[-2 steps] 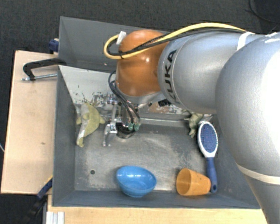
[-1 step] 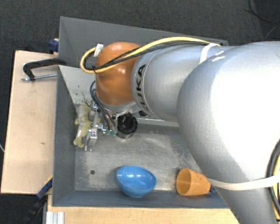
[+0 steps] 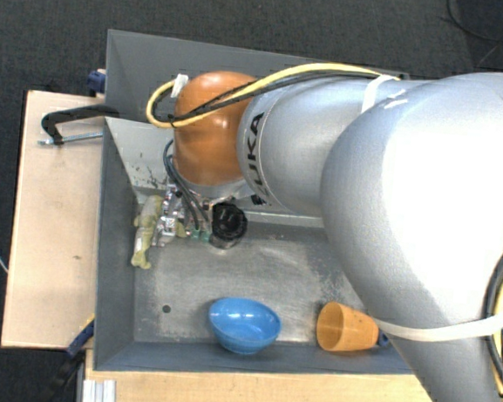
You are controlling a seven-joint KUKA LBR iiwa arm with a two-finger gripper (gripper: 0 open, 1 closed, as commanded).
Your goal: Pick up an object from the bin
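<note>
Against the left wall of the bin [image 3: 110, 297] my gripper [image 3: 156, 229] hangs low, and I cannot tell whether it stands apart or together. A pale yellowish piece [image 3: 144, 246] lies right at its tip; whether it is a bin thing or part of my tool, I can't say. A blue bowl [image 3: 242, 324] and an orange cup [image 3: 345, 328] sit well apart from it by the near wall. I judge this the reach-down step; next comes a firm closing, then a straight lift.

The arm [image 3: 412, 166] covers much of the bin [image 3: 112, 297] — and part of the orange cup [image 3: 345, 328].
</note>
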